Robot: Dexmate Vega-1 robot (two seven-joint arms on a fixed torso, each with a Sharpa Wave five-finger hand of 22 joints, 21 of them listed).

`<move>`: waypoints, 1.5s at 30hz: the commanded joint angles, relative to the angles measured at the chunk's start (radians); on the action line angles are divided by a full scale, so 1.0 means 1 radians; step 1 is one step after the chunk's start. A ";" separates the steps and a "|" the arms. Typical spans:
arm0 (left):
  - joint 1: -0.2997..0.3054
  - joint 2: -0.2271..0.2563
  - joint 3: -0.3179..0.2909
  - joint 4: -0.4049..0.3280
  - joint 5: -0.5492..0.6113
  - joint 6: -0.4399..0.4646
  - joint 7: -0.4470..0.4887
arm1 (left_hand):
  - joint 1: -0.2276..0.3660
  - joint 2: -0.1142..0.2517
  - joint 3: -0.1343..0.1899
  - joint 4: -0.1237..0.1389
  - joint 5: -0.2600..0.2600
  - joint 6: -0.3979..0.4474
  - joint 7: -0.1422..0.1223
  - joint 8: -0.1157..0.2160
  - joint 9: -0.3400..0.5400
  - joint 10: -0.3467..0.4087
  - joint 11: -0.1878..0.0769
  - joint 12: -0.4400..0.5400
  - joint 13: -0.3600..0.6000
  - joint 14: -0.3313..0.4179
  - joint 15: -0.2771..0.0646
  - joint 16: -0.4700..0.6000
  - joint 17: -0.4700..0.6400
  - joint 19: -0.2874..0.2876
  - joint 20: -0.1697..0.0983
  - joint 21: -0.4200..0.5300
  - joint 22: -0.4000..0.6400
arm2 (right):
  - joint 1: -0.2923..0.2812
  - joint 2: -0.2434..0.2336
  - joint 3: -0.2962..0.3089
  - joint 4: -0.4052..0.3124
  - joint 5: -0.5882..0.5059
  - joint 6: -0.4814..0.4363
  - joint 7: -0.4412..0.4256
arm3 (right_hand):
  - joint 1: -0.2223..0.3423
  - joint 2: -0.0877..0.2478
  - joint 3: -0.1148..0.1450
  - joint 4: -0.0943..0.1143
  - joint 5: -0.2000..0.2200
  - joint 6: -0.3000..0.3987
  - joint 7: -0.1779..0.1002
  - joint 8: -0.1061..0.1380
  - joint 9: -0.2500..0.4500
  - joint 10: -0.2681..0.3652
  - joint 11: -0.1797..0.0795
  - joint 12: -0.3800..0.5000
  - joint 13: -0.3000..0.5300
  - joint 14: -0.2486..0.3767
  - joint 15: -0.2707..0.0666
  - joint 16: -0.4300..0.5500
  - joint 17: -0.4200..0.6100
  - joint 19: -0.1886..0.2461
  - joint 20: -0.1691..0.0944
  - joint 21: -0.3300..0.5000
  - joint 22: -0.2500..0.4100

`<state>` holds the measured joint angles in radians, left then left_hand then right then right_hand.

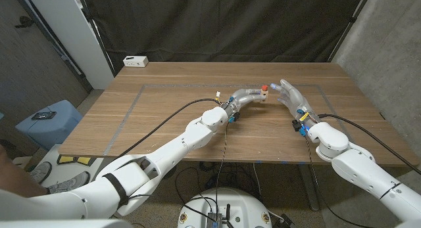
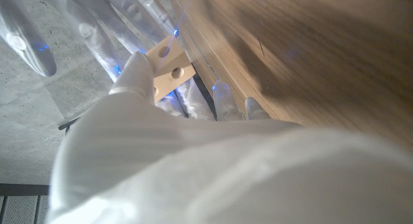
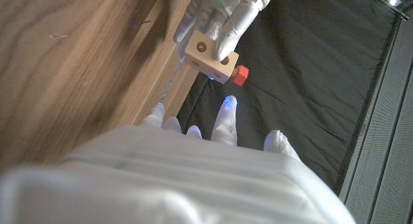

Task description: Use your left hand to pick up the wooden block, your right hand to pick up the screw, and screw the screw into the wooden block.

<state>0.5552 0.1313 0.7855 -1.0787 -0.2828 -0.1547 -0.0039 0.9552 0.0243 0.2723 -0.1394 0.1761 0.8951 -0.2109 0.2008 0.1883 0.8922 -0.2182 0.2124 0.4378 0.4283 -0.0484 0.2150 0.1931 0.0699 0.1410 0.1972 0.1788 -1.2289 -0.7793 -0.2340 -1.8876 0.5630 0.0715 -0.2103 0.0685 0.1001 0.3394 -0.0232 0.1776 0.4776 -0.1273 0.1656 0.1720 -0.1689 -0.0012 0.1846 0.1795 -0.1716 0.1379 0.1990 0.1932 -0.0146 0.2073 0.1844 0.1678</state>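
My left hand holds the small wooden block above the middle of the table. A red-headed screw sticks out of the block's upper side. In the right wrist view the left hand's fingers grip the block, and the red screw head juts from its far face. My right hand hovers just right of the block with its fingers spread and nothing in them. The left wrist view shows the block with two holes, and the right hand's fingers apart beside it.
The wooden table carries a grey taped rectangle. A white box lies at the far left corner. A blue stool stands off the table's left side. Black cables run along both arms.
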 commanded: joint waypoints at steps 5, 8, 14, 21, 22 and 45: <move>-0.006 -0.003 0.001 0.014 0.000 -0.010 -0.005 | 0.003 0.012 0.002 0.003 0.006 -0.002 0.005 0.006 0.003 -0.003 -0.002 0.000 0.002 -0.001 -0.059 0.004 0.005 0.000 0.002 0.005 0.004 | 0.046 -0.007 -0.020 0.030 0.019 -0.028 0.042 | -0.022 -0.004 -0.008 0.007 0.004 -0.050 0.009 -0.004 0.003 -0.057 0.006 -0.006 0.001 -0.164 0.006 -0.006 0.008 -0.023 0.003 -0.002 0.004; -0.009 -0.005 0.001 0.019 0.001 -0.014 -0.007 | 0.004 0.012 0.002 0.001 0.006 -0.003 0.004 0.005 0.003 -0.003 -0.002 0.000 0.002 -0.002 -0.060 0.004 0.005 -0.001 0.002 0.005 0.004 | 0.051 -0.010 -0.023 0.035 0.022 -0.029 0.050 | -0.028 -0.005 -0.011 0.010 0.004 -0.063 0.012 -0.004 0.003 -0.066 0.010 -0.006 0.001 -0.168 0.005 -0.006 0.010 -0.026 0.003 -0.002 0.004; -0.014 -0.009 0.001 0.029 0.001 -0.019 -0.011 | 0.001 0.014 0.001 0.002 0.006 -0.001 0.000 0.006 0.003 -0.003 -0.002 0.000 0.002 -0.001 -0.059 0.004 0.005 0.000 0.002 0.005 0.004 | 0.065 -0.013 -0.033 0.045 0.027 -0.033 0.068 | -0.034 -0.006 -0.013 0.015 0.004 -0.071 0.014 -0.001 0.003 -0.075 0.012 -0.006 0.001 -0.175 0.006 -0.007 0.012 -0.031 0.003 -0.002 0.004; -0.017 -0.012 0.001 0.036 0.000 -0.018 -0.014 | 0.007 0.015 0.003 -0.002 0.007 -0.014 0.008 0.001 0.003 -0.005 -0.002 -0.001 0.001 -0.005 -0.059 0.003 0.005 -0.001 0.003 0.005 0.004 | 0.080 -0.015 -0.043 0.054 0.036 -0.043 0.080 | -0.039 -0.007 -0.015 0.020 0.004 -0.081 0.014 0.001 0.003 -0.083 0.012 -0.005 0.002 -0.178 0.007 -0.006 0.013 -0.039 0.004 -0.003 0.004; -0.018 -0.012 0.002 0.037 0.001 -0.019 -0.013 | 0.008 0.015 0.003 -0.003 0.007 -0.014 0.008 0.001 0.003 -0.006 -0.002 -0.001 0.001 -0.005 -0.060 0.003 0.005 -0.002 0.003 0.005 0.004 | 0.081 -0.014 -0.044 0.055 0.039 -0.045 0.079 | -0.039 -0.007 -0.015 0.020 0.004 -0.081 0.014 0.001 0.003 -0.083 0.012 -0.005 0.002 -0.178 0.007 -0.006 0.013 -0.039 0.003 -0.003 0.004; -0.018 -0.015 0.002 0.037 -0.001 -0.007 -0.011 | 0.015 0.017 0.005 -0.009 0.006 -0.021 0.015 0.000 0.003 -0.013 -0.002 -0.001 0.001 -0.006 -0.060 0.001 0.004 -0.001 0.004 0.005 0.004 | 0.070 -0.018 -0.045 0.051 0.037 -0.027 0.072 | -0.031 -0.001 -0.008 0.021 0.008 -0.049 0.004 0.019 0.003 -0.071 0.000 0.006 0.001 -0.173 0.004 -0.003 0.009 -0.041 0.001 0.002 0.004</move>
<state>0.5372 0.1184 0.7871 -1.0422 -0.2815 -0.1704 -0.0160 0.9658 0.0347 0.2714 -0.1486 0.1771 0.8767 -0.2006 0.1978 0.1886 0.8782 -0.2147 0.2043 0.4388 0.4246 -0.0450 0.2150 0.1929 0.0699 0.1410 0.1972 0.1787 -1.1494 -0.7945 -0.2809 -1.8304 0.5977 0.0348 -0.1306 0.0398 0.0872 0.3281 -0.0044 0.1815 0.4167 -0.1213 0.1777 0.1722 -0.1718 0.0090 0.1852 0.1792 -0.1717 0.1377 0.1991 0.2001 -0.0502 0.2073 0.1845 0.1700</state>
